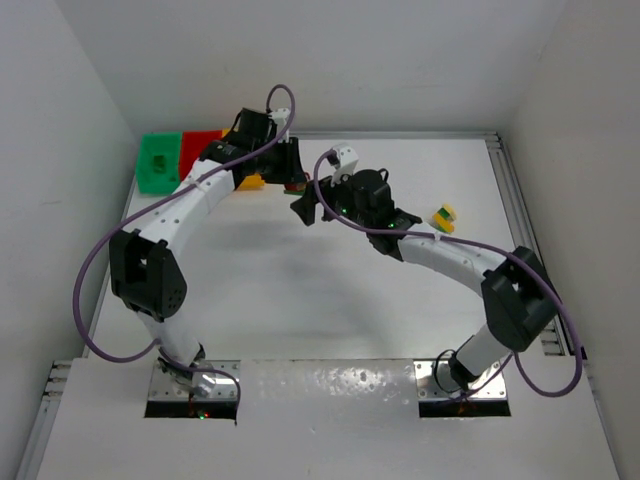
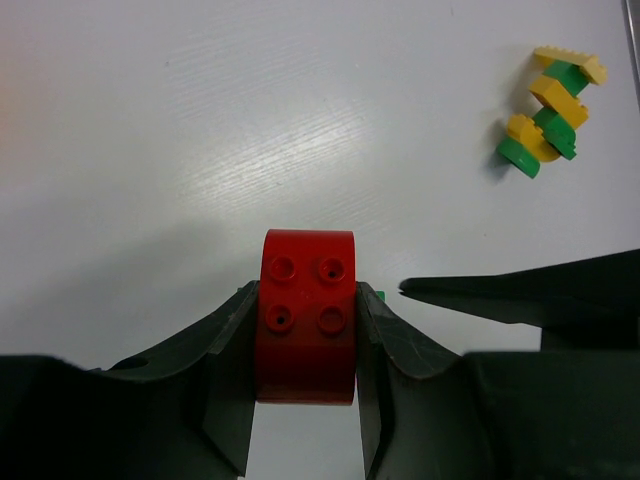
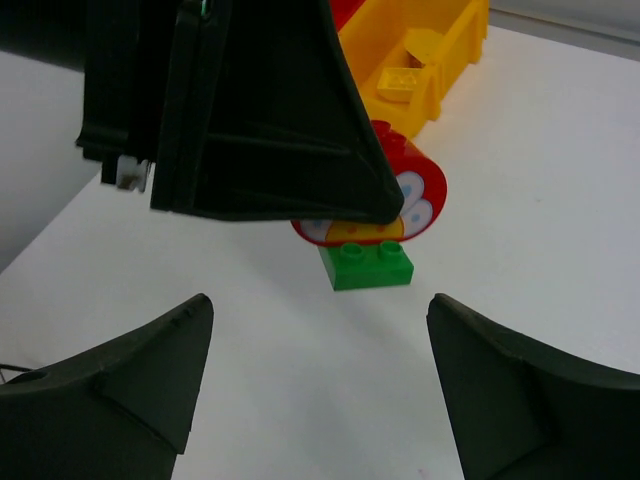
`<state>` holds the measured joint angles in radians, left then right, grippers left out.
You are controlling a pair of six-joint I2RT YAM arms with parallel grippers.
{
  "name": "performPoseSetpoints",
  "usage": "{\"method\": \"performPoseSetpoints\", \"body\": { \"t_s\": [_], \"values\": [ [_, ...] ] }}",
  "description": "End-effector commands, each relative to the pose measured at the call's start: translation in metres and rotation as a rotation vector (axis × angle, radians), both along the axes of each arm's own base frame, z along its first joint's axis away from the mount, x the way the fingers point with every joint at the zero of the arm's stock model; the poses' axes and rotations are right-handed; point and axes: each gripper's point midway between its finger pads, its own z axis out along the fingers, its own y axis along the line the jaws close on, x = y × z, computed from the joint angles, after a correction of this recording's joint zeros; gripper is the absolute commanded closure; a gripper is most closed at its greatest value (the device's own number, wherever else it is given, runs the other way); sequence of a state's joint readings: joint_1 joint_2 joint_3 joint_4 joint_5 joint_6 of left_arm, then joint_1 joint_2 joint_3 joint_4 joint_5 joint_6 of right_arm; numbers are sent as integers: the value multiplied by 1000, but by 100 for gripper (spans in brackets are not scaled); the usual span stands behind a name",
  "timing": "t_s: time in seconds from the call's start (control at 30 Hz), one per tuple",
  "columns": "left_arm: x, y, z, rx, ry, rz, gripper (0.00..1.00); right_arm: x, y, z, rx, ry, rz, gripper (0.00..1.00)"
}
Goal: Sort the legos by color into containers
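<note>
Top view: left gripper [image 1: 291,180] is near the middle, toward the back, just right of the bins: green bin [image 1: 157,162], red bin [image 1: 200,140], and yellow bin [image 1: 251,182], which is mostly hidden under the arm. Right gripper [image 1: 308,208] sits just beside it, pointing left. A yellow-green cluster [image 1: 443,217] lies loose on the table [image 1: 300,300], well apart to the right.

Left wrist: jaws narrow, clamped on a red brick [image 2: 307,330], studs toward the camera. A sliver of a green brick [image 2: 380,295] peeks out at its right edge. Cluster sits far right.

Right wrist: own jaws wide with nothing in them, lined up on the green brick, which sits right under the red one. Joined or just touching, can't tell. The yellow bin behind holds a couple of yellow legos [image 3: 400,82].

My read on progress: some yellow is sorted. The red/green pair needs splitting and binning, and the cluster is untouched. What's in the green and red bins isn't visible. Plenty left.
</note>
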<state>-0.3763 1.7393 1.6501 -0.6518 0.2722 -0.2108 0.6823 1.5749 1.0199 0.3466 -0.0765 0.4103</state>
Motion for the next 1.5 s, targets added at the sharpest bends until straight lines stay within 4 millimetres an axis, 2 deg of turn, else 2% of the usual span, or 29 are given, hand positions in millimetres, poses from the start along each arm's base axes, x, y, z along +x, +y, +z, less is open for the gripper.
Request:
{"method": "performPoseSetpoints", "body": {
  "t_s": [0.0,0.2,0.23,0.27,0.53,0.63,0.67,0.77,0.87,1.03,1.07,1.2,1.37,1.47],
  "values": [
    [-2,-8,28,-55,-49,-17,100,17,18,34,108,-57,3,15],
    [-2,-8,35,-62,-67,-24,100,26,29,36,134,-73,19,22],
    [-2,-8,36,-63,-70,-26,100,26,31,34,127,-71,25,24],
    [-2,-8,38,-62,-77,-27,100,27,32,30,125,-68,26,32],
    [-7,-9,34,-68,-58,-43,100,33,32,31,136,-92,9,54],
    [-7,-9,35,-70,-61,-44,100,35,32,30,139,-91,1,70],
    [-8,-10,34,-68,-61,-47,100,35,32,30,141,-91,1,81],
    [-9,-9,32,-65,-55,-46,100,34,32,30,148,-87,1,100],
    [-5,-5,32,-45,-73,-31,100,27,30,20,120,-74,23,100],
    [15,6,44,13,-145,17,100,7,19,-19,29,11,49,100],
    [19,5,53,7,-167,20,100,4,16,-22,25,17,50,100],
    [26,-2,60,-18,-178,-3,100,-11,3,-43,-11,55,48,100],
    [28,-3,59,-17,-175,-2,100,-14,-9,-56,-62,62,21,100],
    [37,11,58,24,-198,36,100,-18,-10,-54,-43,65,19,100]
  ]
}}
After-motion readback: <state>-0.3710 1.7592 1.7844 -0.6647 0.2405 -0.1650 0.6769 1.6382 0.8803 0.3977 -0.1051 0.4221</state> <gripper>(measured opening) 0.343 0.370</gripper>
